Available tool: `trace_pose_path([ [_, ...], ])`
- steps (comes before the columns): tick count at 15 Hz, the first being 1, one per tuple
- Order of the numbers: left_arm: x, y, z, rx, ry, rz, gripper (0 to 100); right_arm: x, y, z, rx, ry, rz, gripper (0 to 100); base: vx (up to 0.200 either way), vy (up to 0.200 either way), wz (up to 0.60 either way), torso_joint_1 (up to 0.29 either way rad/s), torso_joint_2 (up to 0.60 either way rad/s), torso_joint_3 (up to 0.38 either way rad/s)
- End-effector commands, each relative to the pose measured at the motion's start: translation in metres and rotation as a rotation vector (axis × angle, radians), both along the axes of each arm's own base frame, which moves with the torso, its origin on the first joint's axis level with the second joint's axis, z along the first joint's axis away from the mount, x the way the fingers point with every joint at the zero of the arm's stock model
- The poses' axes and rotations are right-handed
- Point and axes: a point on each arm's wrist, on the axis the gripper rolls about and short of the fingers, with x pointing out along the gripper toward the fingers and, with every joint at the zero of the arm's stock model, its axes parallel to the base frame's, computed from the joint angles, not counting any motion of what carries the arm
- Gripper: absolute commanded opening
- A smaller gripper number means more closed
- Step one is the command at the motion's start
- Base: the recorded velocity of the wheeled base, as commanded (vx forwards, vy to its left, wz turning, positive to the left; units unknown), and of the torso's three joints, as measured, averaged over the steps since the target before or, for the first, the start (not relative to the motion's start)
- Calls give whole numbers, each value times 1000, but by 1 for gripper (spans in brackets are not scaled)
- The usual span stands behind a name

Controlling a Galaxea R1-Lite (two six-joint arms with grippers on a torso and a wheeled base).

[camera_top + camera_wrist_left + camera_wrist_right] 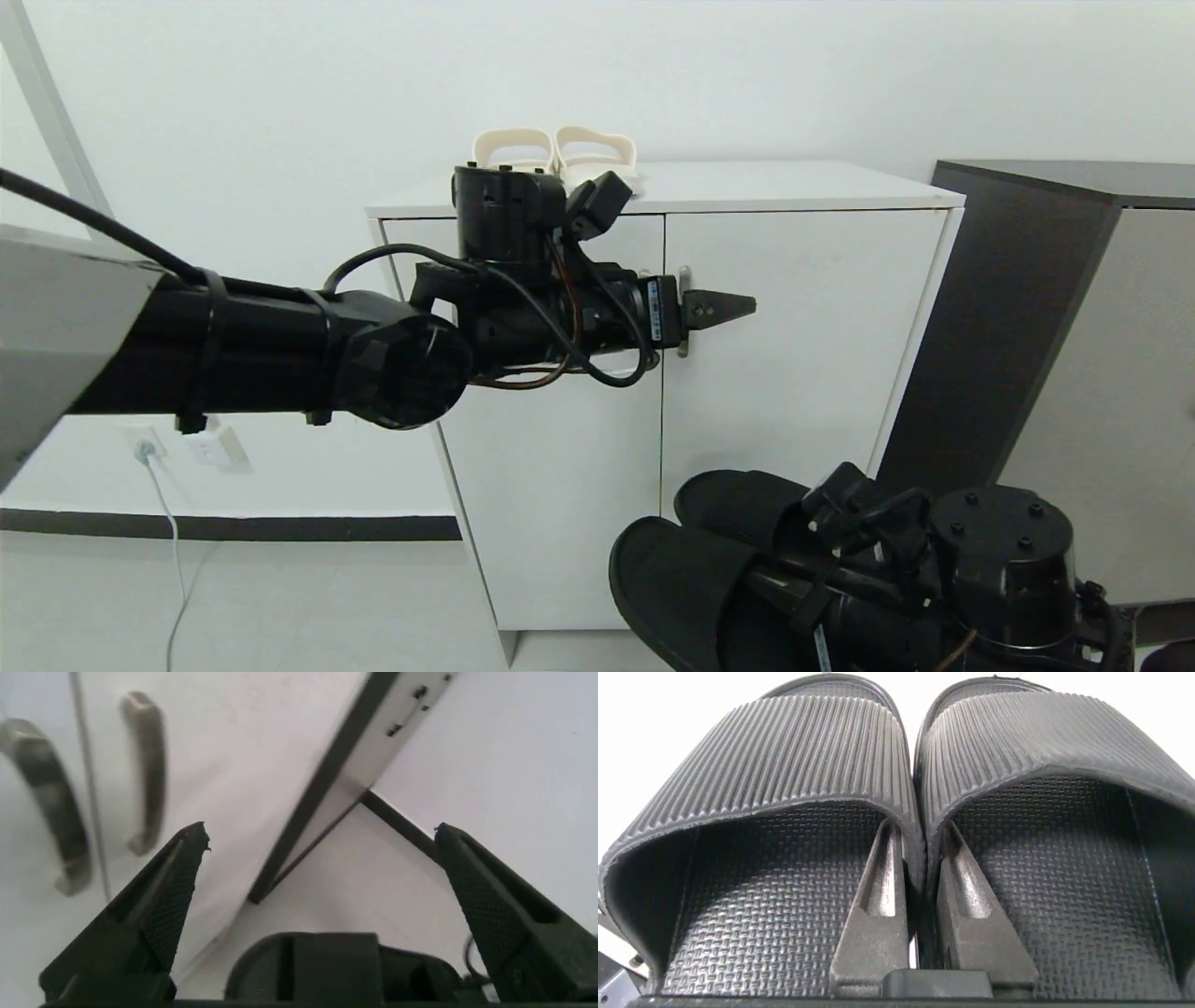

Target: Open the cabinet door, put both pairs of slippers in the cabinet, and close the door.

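Note:
The white cabinet [794,308] stands with both doors shut, and its two metal handles [142,765] sit side by side at the centre seam. My left gripper [721,306] hovers open just in front of the handles [684,313], its fingers [173,901] spread wide with nothing between them. A white pair of slippers [555,151] rests on the cabinet top. Low in front of the right door, my right gripper [923,835] is shut on the black pair of slippers [709,560]. One finger sits inside each slipper [785,840], pinching their touching inner walls.
A tall dark cabinet [1018,327] stands right beside the white one. A wall socket with a white cable [149,453] is at the lower left. Light floor lies open to the left of the cabinet.

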Motion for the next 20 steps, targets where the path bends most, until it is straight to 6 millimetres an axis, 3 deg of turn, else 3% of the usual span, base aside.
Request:
trace_pose_path([
  [1, 11, -6, -4, 10, 0, 36, 100, 0, 0, -1, -2, 2, 0, 0, 0, 0, 0, 0, 0, 0],
  [16, 41, -25, -14, 27, 20, 91, 100, 1, 1, -5, -16, 13, -4, 0, 0, 0, 0, 0, 0, 0],
  [17, 42, -25, -14, 27, 20, 91, 0, 1, 1, -5, -16, 13, -4, 0, 0, 0, 0, 0, 0, 0],
  [20, 39, -24, -12, 22, 24, 82, 0, 0, 0, -6, -18, 15, -4, 0, 0, 0, 0, 0, 0, 0],
])
